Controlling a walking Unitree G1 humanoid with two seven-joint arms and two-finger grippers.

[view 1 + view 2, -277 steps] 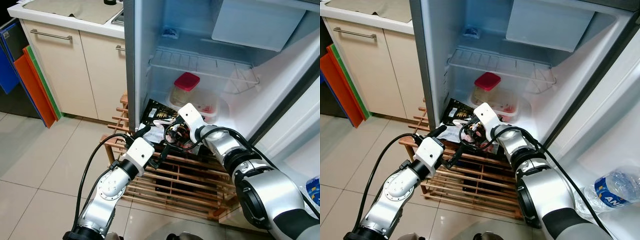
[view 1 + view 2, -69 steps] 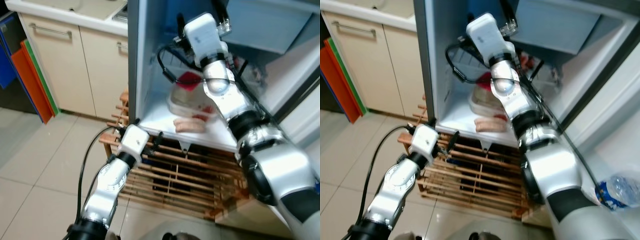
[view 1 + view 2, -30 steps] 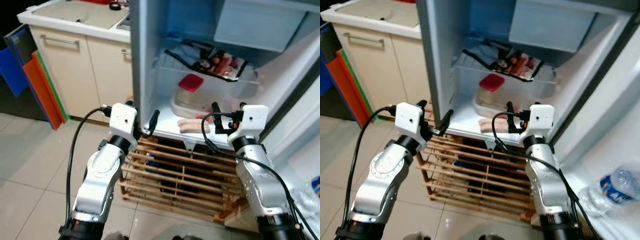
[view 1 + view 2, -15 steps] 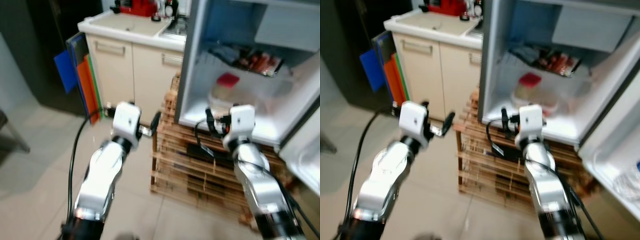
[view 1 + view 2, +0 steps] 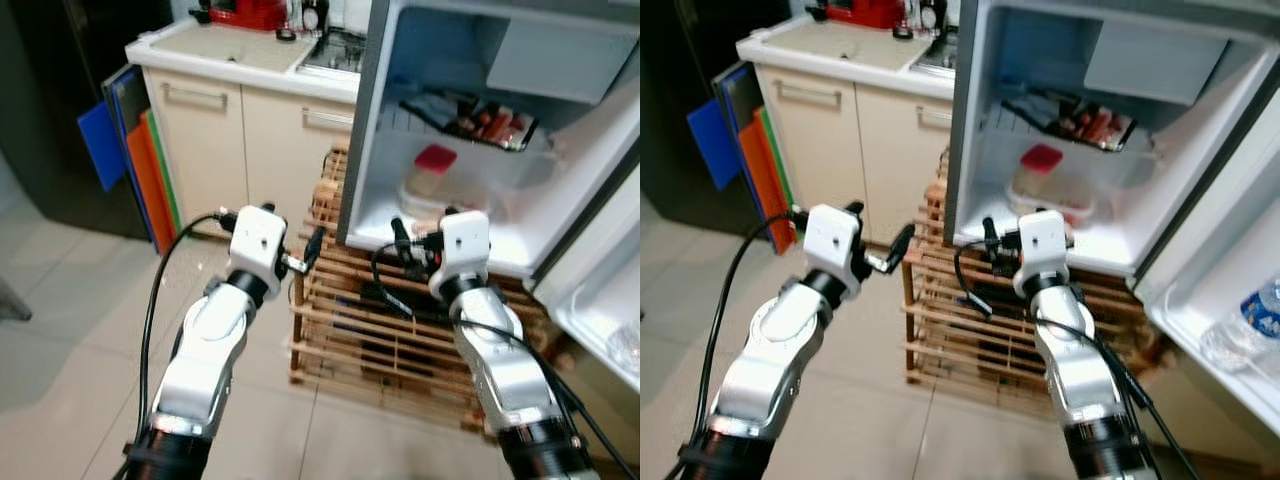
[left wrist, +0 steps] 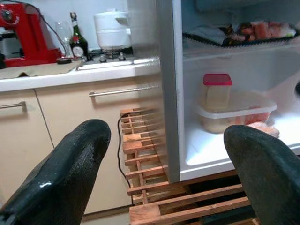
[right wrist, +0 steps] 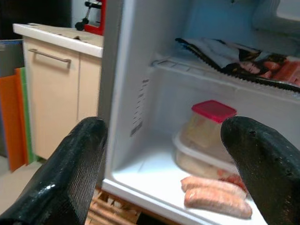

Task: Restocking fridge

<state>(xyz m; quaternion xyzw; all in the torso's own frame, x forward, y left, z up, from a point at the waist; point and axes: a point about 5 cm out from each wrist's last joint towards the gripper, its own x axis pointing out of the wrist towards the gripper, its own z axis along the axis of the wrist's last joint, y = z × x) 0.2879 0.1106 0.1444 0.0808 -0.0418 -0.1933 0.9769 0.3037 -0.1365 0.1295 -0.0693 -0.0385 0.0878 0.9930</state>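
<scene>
The small fridge (image 5: 385, 150) stands open ahead on the right. A black packet of sausages (image 5: 470, 118) lies on its wire shelf. Below it are a red-lidded jar (image 7: 211, 124), a clear tray (image 6: 239, 112) and loose sausages (image 7: 215, 197) on the white floor of the fridge. My left gripper (image 6: 164, 164) is raised in front of the fridge's left edge, open and holding nothing. My right gripper (image 7: 164, 154) hovers just outside the fridge's lower opening, also open and holding nothing.
A wooden slatted rack (image 5: 400, 330) carries the fridge. Beige kitchen cabinets (image 5: 230, 130) stand to the left, with orange and blue boards (image 5: 140, 170) leaning beside them. The fridge door (image 5: 600, 270) swings out on the right and holds a water bottle (image 5: 1255, 320). Tiled floor (image 5: 80, 350) lies in front.
The black packet went from the fridge's bottom up onto the wire shelf with my right gripper, which then let go and drew back. The camera has pulled away from the fridge.
</scene>
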